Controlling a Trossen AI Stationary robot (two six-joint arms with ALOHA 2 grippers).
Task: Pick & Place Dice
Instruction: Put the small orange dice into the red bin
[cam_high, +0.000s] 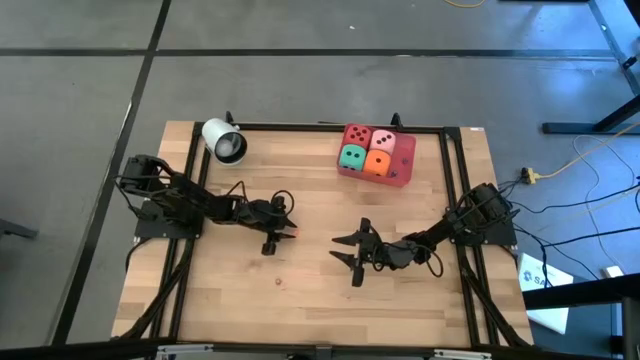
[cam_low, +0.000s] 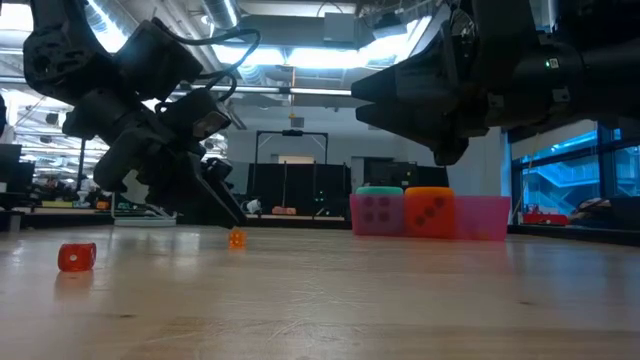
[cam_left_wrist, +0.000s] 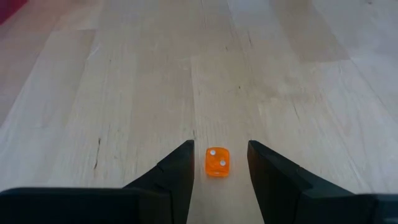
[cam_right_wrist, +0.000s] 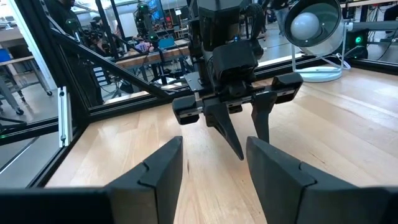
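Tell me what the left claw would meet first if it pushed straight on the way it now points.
The left claw, open and low over the table, would meet the small orange die lying between its fingers first. Beyond that, the left wrist view shows bare wood and a corner of the red-pink tray at the top left, though depth there is hard to judge.

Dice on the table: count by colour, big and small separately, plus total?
Big red die: 1
Big pink die: 1
Big green die: 1
Big orange die: 1
Small orange die: 1, between the open left gripper fingers
Small red die: 1
Total: 6
Right gripper idle, open, mid-table.
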